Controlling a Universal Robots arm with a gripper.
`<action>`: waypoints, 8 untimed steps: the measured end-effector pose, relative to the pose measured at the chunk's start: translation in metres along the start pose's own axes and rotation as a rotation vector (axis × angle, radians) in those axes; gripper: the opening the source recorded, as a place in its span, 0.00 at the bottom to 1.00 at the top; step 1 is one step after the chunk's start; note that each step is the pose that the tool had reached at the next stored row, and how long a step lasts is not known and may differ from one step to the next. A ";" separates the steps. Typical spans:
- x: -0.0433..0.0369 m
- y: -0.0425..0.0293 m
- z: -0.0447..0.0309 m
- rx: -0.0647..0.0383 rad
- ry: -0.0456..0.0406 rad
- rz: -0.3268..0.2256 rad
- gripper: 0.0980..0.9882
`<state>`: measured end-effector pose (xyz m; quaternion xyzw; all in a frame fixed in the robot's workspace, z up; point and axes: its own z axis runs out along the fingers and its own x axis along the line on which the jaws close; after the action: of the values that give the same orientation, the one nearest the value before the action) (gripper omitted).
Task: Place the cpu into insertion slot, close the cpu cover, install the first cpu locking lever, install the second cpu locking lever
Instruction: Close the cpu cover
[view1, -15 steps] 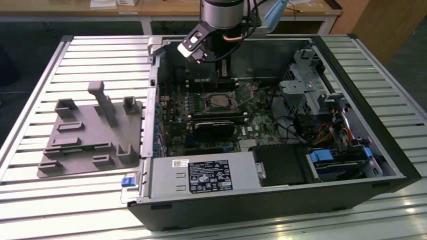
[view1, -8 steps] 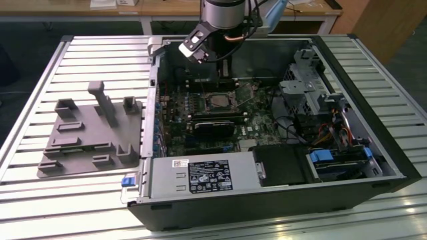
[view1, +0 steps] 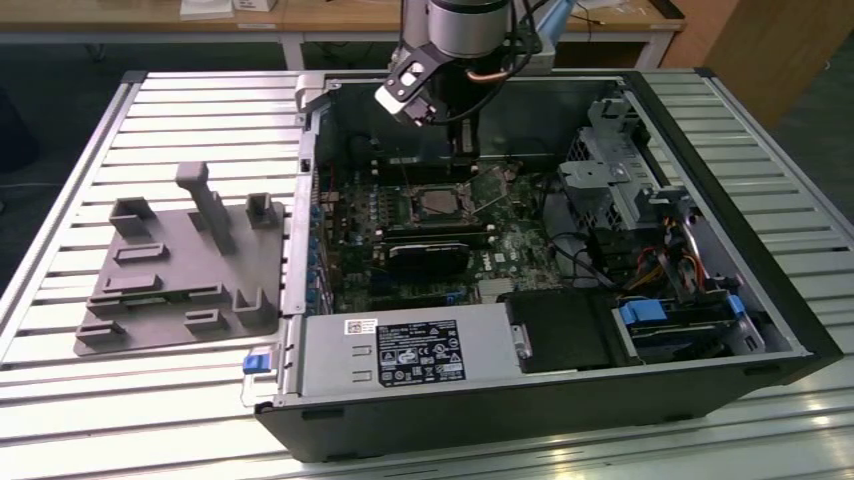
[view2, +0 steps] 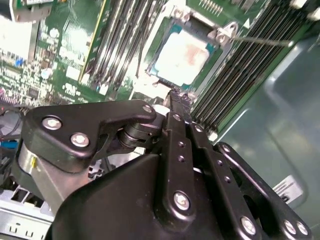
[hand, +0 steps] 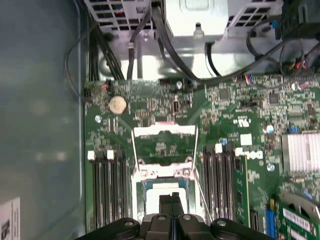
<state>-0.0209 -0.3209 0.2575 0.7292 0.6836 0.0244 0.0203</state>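
Toward the exterior view's left, a grey moulded fixture (view1: 174, 270) lay on the slatted table (view1: 67, 420). Right of it stood the open computer case (view1: 561, 420), which held the green motherboard (view1: 514, 262), a labelled power supply (view1: 400, 352) against its near wall, and a drive cage (view1: 607, 190) on the exterior view's right. On the board, the cpu (view2: 182, 54) sat in the insertion slot (view2: 161, 76). The cpu cover (hand: 164, 130) was swung open off it, with green board showing through its window. The gripper (hand: 172, 197) hung just above the slot's edge, its fingertips pressed together.
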 end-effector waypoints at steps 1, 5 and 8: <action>0.0002 0.0027 0.0002 0.000 0.0000 0.000 0.00; 0.0010 0.0152 0.0010 0.000 0.0000 0.000 0.00; 0.0016 0.0246 0.0016 0.000 0.0000 0.000 0.00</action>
<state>0.0038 -0.3209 0.2575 0.7292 0.6836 0.0244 0.0203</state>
